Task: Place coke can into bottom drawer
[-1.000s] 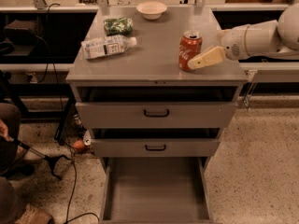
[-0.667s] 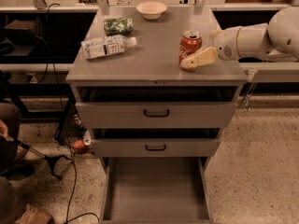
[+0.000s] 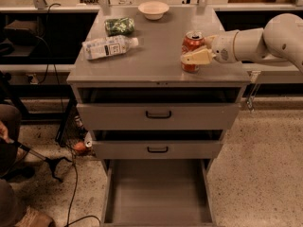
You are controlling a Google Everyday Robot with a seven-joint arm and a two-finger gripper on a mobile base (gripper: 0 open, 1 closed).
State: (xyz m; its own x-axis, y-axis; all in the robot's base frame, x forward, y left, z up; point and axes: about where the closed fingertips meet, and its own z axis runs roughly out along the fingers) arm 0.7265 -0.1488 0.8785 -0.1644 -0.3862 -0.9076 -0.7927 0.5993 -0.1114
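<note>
The red coke can (image 3: 191,43) stands upright on the grey cabinet top, near its front right. My gripper (image 3: 190,50) reaches in from the right and is open around the can. Its near cream finger (image 3: 196,56) lies across the can's front and the far finger is mostly hidden behind the can. The can still rests on the top. The bottom drawer (image 3: 158,193) is pulled out at the cabinet's foot, with a bare grey floor.
A clear plastic bottle (image 3: 109,47) lies on its side at the top's left, with a green bag (image 3: 119,26) and a white bowl (image 3: 153,9) behind it. The two upper drawers (image 3: 158,115) stand slightly ajar. A person's legs (image 3: 9,136) and cables are on the floor at the left.
My gripper has moved left from beside the can until it straddles it. The can has not moved.
</note>
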